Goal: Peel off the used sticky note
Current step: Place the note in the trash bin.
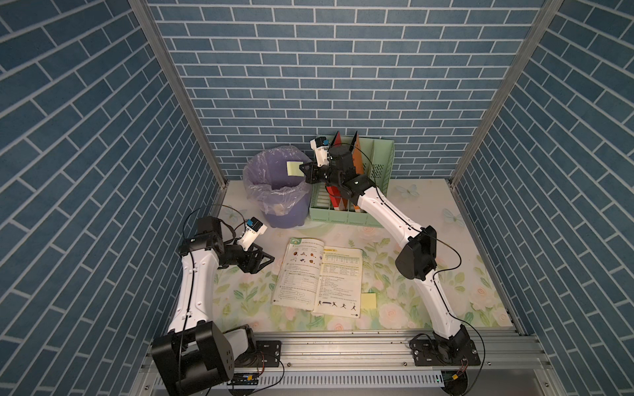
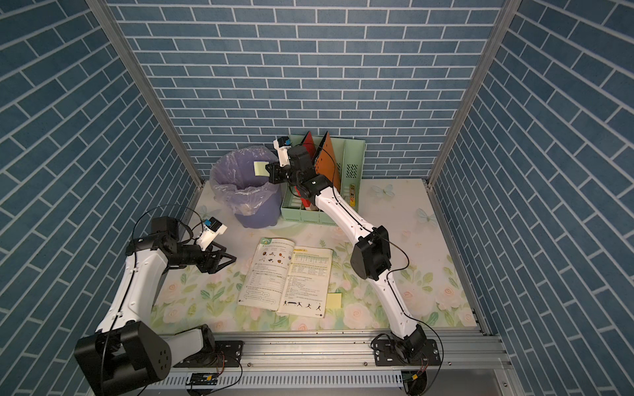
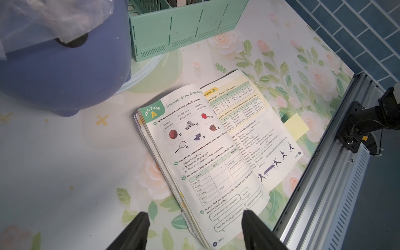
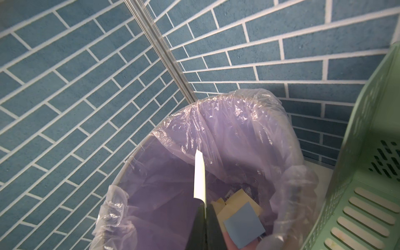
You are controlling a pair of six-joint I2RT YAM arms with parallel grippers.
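My right gripper [image 1: 303,170] [image 2: 269,171] [image 4: 205,207] is shut on one edge of a pale yellow sticky note [image 1: 294,168] [image 2: 260,168] [image 4: 199,175] and holds it in the air over the mouth of the purple bin [image 1: 274,209] [image 2: 255,212] [image 4: 151,138]. In the right wrist view the note shows edge-on, sticking out past the jaws. An open textbook [image 1: 319,274] [image 2: 286,274] [image 3: 205,151] lies flat mid-table. Left of the book, my left gripper [image 1: 266,262] [image 2: 228,260] [image 3: 194,213] stands open and empty above the book's near corner.
Another yellow note [image 1: 367,301] [image 2: 334,300] [image 3: 296,126] pokes out from the book's right edge. The bin has a plastic liner and holds discarded blue and yellow notes [image 4: 244,223]. A green file rack [image 1: 380,164] [image 2: 353,161] [image 3: 184,28] [image 4: 368,194] with folders stands right of the bin.
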